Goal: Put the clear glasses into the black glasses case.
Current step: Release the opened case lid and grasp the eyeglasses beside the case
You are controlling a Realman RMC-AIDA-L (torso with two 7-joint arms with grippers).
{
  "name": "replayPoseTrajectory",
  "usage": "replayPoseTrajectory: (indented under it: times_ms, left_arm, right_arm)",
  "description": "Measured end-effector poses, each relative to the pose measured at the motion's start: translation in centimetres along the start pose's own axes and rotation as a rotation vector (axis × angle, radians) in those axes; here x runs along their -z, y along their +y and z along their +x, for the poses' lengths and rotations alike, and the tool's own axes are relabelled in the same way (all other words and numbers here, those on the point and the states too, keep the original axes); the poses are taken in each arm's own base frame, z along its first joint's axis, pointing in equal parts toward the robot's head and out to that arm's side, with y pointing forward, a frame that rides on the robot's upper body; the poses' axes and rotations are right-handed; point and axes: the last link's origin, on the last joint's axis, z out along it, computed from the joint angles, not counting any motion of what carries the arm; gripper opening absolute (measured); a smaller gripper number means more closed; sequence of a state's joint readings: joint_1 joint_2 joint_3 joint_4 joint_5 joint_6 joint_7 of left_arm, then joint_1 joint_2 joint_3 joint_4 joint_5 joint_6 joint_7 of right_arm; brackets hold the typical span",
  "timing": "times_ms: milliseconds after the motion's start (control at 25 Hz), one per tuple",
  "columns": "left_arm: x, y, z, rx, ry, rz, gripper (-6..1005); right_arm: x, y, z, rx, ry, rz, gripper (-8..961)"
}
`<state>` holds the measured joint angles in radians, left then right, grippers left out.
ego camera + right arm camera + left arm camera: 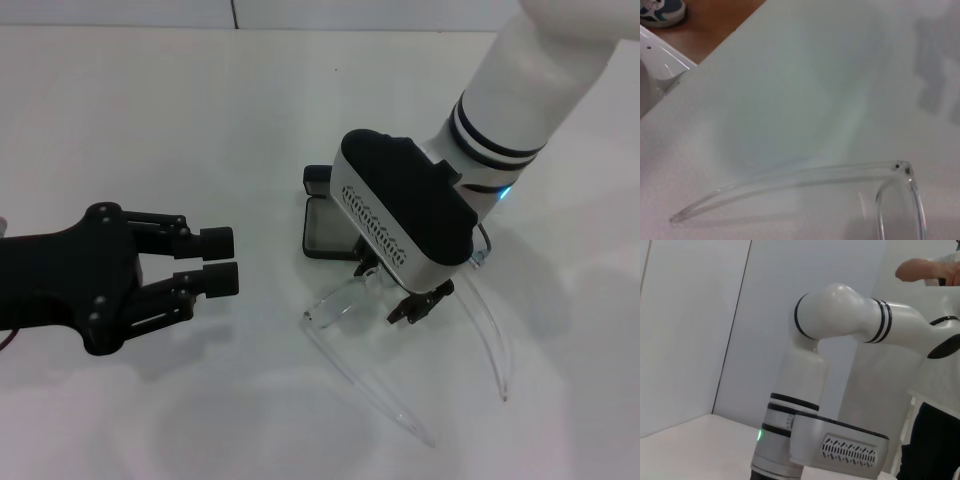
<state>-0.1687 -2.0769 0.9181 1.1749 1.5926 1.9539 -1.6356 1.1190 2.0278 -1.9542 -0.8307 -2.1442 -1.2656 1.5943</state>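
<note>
- The right gripper (402, 290) sits low over the front of the clear glasses (345, 305), its fingers straddling the frame, not yet pinching it, likely for a lift; the temples are unfolded and trail toward the robot on the white bench (150, 120);
- The black glasses case (328, 225) lies open just beyond, half hidden;
- The left gripper (205, 262) hovers well aside, fingers slightly spread, idle.
</note>
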Motion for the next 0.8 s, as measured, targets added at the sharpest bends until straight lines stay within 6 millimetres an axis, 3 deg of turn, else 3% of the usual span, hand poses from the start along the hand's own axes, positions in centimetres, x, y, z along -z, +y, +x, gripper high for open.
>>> replayPoseTrajectory:
  times_ms: [480, 720, 800]
  left_arm:
    - [0.03, -0.03, -0.55, -0.015, 0.029, 0.006, 203]
    - [0.09, -0.05, -0.74, -0.010, 0.038, 0.010, 195]
    - [0.15, -0.01, -0.81, -0.008, 0.039, 0.012, 192]
  right_arm:
    - [-0.33, 0.03, -0.04, -0.029, -0.010, 0.015, 430]
    - [-0.70, 0.37, -0.02, -0.044, -0.012, 0.034, 232]
    - [-0.79, 0.62, -0.06, -0.048, -0.018, 0.046, 126]
